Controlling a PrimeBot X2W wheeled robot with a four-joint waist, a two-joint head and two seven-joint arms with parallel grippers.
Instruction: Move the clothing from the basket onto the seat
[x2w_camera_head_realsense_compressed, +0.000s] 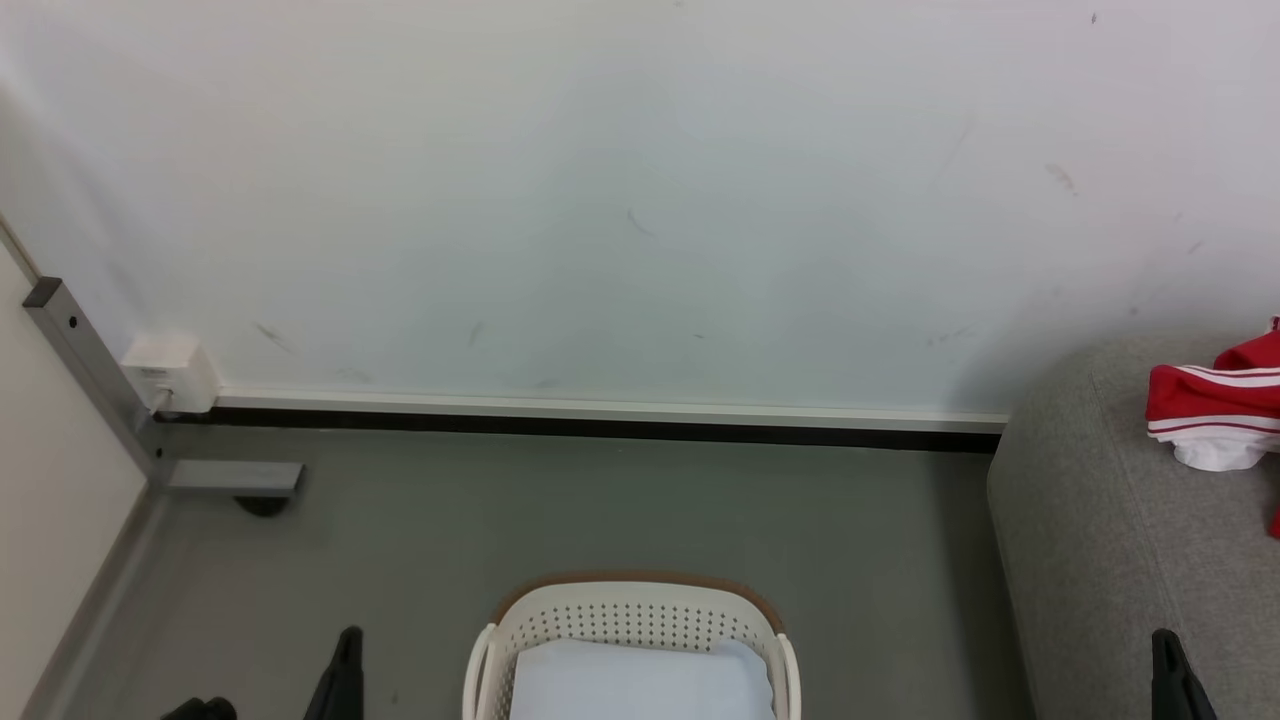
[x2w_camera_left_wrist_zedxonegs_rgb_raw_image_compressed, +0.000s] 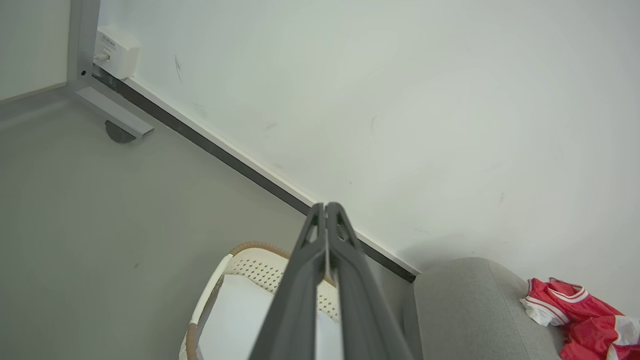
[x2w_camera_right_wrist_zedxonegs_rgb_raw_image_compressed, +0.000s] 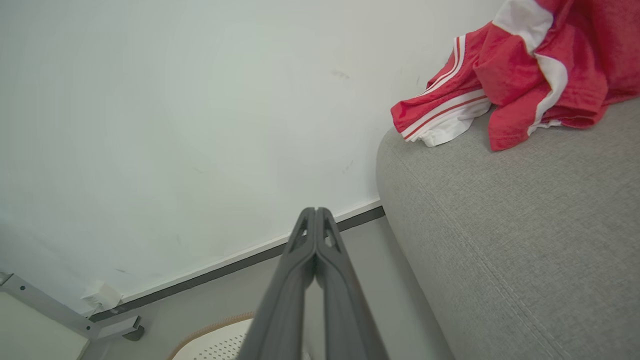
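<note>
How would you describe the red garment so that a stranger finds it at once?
Find the big grey sofa against the white wall, right of the laundry basket. A crumpled garment lies on it. It is bright red with thin white stripes, unlike the flat pale cloth in the basket.

You have soft, even, fairly bright light in all three views, with no hard glare. The white wall (x2w_camera_head_realsense_compressed: 640, 200) takes a faint greenish-grey cast and dims toward its left corner. A diffuse shadow lies on the wall just beside the seat (x2w_camera_head_realsense_compressed: 1100, 560) and darkens the floor (x2w_camera_head_realsense_compressed: 600, 500) along its side. The clothing (x2w_camera_head_realsense_compressed: 1215, 410) shows saturated red, with crisp stripes. In your wrist views the wide lens stretches things toward the edges. The left end effector (x2w_camera_left_wrist_zedxonegs_rgb_raw_image_compressed: 326, 207) and right end effector (x2w_camera_right_wrist_zedxonegs_rgb_raw_image_compressed: 316, 210) go slightly soft near the bottom edge.
</note>
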